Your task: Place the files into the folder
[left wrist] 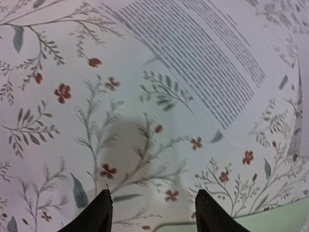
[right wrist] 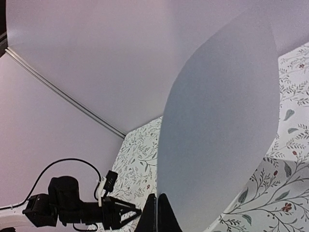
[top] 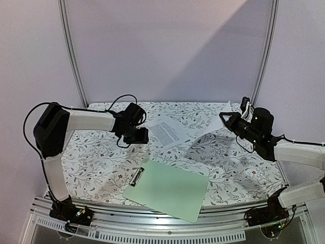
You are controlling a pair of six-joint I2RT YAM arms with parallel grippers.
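Plain lilac walls (top: 167, 46) with two straight metal rails (top: 72, 56) rise behind a white tablecloth (top: 96, 157) printed with leafy sprigs

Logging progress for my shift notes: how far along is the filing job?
Done: nothing yet; no paper lies on the folder. In hand: the right tool pinches a sheet by one edge, lifting it. The left tool hangs open. Left: carrying the sheet onto the folder.

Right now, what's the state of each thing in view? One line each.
left gripper: open, empty, over the tablecloth.
right gripper: shut on the blank sheet.
blank sheet: raised and bowed, pinched at its edge.
printed sheet: flat on the tablecloth, text up.
folder: flat on the tablecloth, no sheet on it.
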